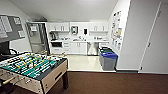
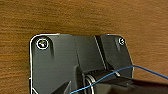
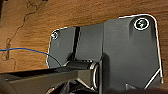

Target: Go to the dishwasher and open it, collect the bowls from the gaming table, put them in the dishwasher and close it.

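Robot faces the kitchenette from the carpet; dishwasher (image 1: 92, 48) sits closed under the far counter (image 1: 75, 40), beside the bins (image 1: 108, 58). Foosball table (image 1: 32, 70) near left. Arms likely tucked for driving; jaws' state can't be told.

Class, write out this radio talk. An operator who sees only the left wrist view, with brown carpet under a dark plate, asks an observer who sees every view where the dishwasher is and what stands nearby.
Operator: I see brown carpet under a dark plate. Is the dishwasher ahead?
Observer: Yes. In the head view the dishwasher stands steel-fronted among white cabinets at the far wall of a kitchenette.
Operator: What stands close to us?
Observer: A table-football table stands close by on the left, on the carpet.
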